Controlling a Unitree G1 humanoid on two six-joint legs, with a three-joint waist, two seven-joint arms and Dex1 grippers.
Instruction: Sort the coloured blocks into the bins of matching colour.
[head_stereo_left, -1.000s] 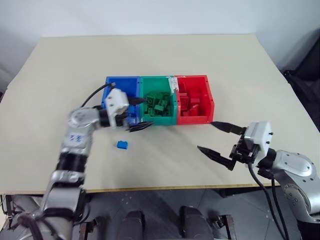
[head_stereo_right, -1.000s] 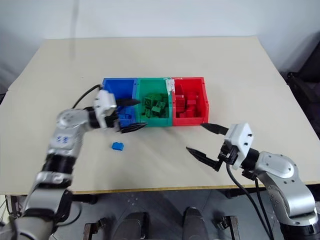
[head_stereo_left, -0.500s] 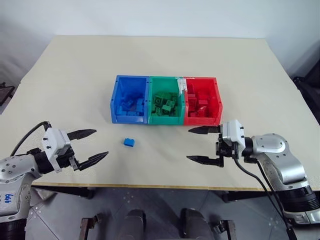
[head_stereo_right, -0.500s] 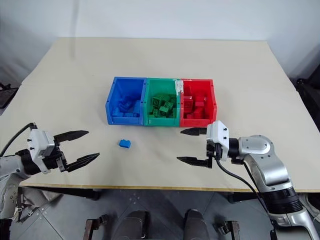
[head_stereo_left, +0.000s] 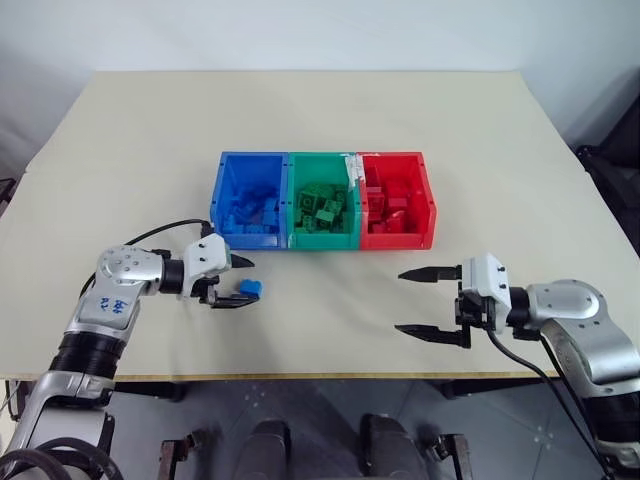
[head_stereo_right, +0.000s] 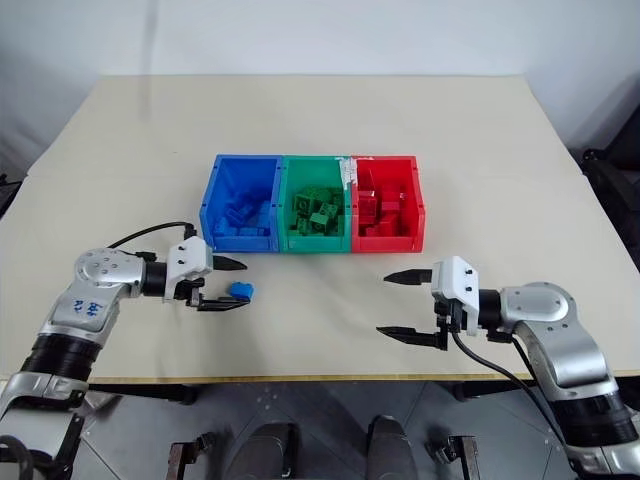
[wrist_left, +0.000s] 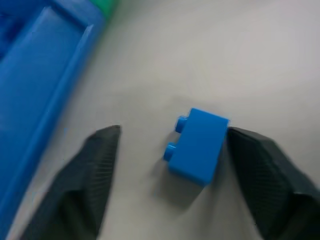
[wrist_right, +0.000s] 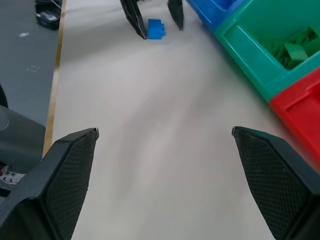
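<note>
**K:** Left gripper (head_stereo_left: 236, 282) is low over the table (head_stereo_left: 320, 110), at 7 o'clock from the bins. Its two black fingers straddle a lone blue block (head_stereo_left: 251, 288). In the left wrist view one finger (wrist_left: 260, 172) touches the block's side and the other finger stands off with a gap, so the jaws are partly closed around it, not clamped.

**M:** Block lifted?

**K:** No, it sits on the table surface, studs facing the free finger (wrist view is a bit smeared, but the studs read clearly). It lies just in front of the blue bin (head_stereo_left: 224, 195), near it but apart.

**M:** Bins?

**K:** Three joined tubs in a row at table centre. Left to right: blue bin, green bin (head_stereo_left: 321, 163), red bin (head_stereo_left: 423, 187). Each holds a pile of blocks of its own colour: blue blocks (head_stereo_left: 252, 211), green blocks (head_stereo_left: 322, 209), red blocks (head_stereo_left: 391, 204).

**M:** Right side?

**K:** Right gripper (head_stereo_left: 422, 303) hangs over bare table at 5 o'clock from the red bin, well apart from it. Fingers spread wide, nothing between them, pointing toward the robot's left. Its wrist view looks across the table at the lone blue block between the left gripper's fingers, with the green bin and red bin along one side.
</note>
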